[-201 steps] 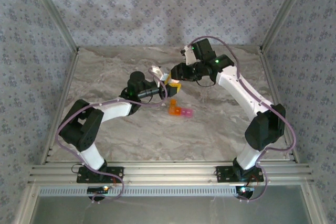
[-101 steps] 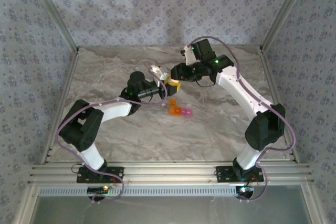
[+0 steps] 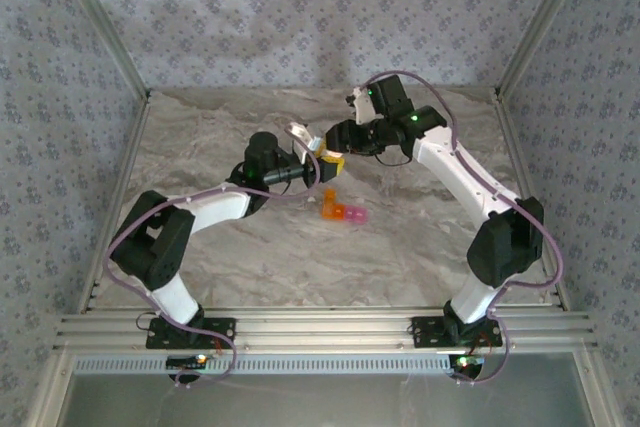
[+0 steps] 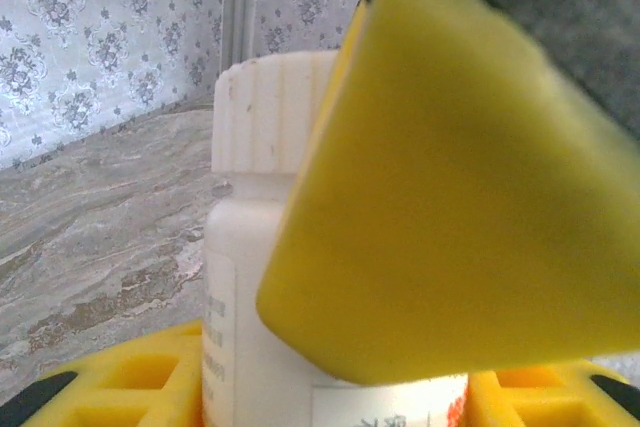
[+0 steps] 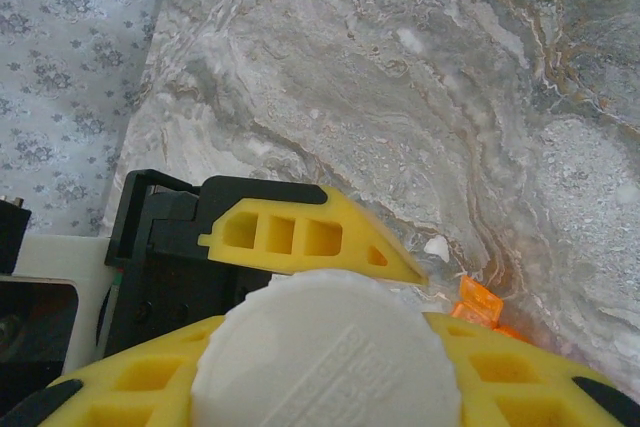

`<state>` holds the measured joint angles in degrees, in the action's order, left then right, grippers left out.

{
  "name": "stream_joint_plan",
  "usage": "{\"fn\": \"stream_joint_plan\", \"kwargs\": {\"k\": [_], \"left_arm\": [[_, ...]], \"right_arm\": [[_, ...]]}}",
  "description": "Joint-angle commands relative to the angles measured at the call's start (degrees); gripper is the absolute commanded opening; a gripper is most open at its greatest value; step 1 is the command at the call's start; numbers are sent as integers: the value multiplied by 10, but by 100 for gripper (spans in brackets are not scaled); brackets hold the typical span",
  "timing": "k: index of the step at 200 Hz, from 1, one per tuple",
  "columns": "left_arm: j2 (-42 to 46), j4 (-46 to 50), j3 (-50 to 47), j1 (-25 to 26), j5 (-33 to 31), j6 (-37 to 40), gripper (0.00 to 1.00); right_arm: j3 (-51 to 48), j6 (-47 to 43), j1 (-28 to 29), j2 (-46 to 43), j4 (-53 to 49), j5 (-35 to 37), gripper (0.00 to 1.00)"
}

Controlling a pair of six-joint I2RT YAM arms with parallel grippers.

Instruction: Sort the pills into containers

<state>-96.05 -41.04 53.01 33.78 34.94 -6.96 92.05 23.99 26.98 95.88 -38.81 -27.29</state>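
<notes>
A white bottle (image 4: pixel 255 277) with a ribbed white cap (image 5: pixel 330 357) hangs above the table between both grippers. My left gripper (image 4: pixel 330 402) is shut on the bottle's body, a yellow finger on each side. My right gripper (image 5: pixel 330 392) comes at the cap from the other side with a finger on either flank; contact there is hidden. One right finger (image 4: pixel 470 197) covers much of the left wrist view. The containers (image 3: pixel 343 211), a short orange-to-pink strip, lie on the table just in front of the grippers, and their orange end (image 5: pixel 478 302) shows beside the cap. A tiny white piece (image 5: pixel 437 247) lies near it.
The marble-patterned table (image 3: pixel 250 267) is walled by patterned panels at the back and both sides. Both arms reach in to its centre, left gripper (image 3: pixel 320 158) and right gripper (image 3: pixel 333 144) almost touching. A metal rail (image 3: pixel 320 327) runs along the near edge.
Hardly anything has moved: both arms stay together over the table's centre with the bottle between them. The containers lie where they were.
</notes>
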Motion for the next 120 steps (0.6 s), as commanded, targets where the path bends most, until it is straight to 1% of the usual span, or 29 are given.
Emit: {"fn": "stream_joint_plan", "kwargs": {"k": [1,22,47,76,91,108,120], "left_arm": [[33,22,23,3,12,2,0],[38,40,22,2,-3,2,0],[45,58,22,1,-20,-4,0],[54,84,22,1,-34,-8,0],[59,107,25,1,-41,-3,0],[65,141,30,1,-39,16,0],[67,158,32,1,-42,24,0]], "right_arm": [[-3,2,-18,-32,2,-4,64],[-9,9,-44,-57,7,-15,76],[-29,22,-75,-91,20,-37,82],[-61,55,-108,-121,41,-30,84],[-85,85,-121,-134,83,-22,85],[-106,115,-127,-139,112,-14,87],[-112,116,-126,-138,127,1,87]]}}
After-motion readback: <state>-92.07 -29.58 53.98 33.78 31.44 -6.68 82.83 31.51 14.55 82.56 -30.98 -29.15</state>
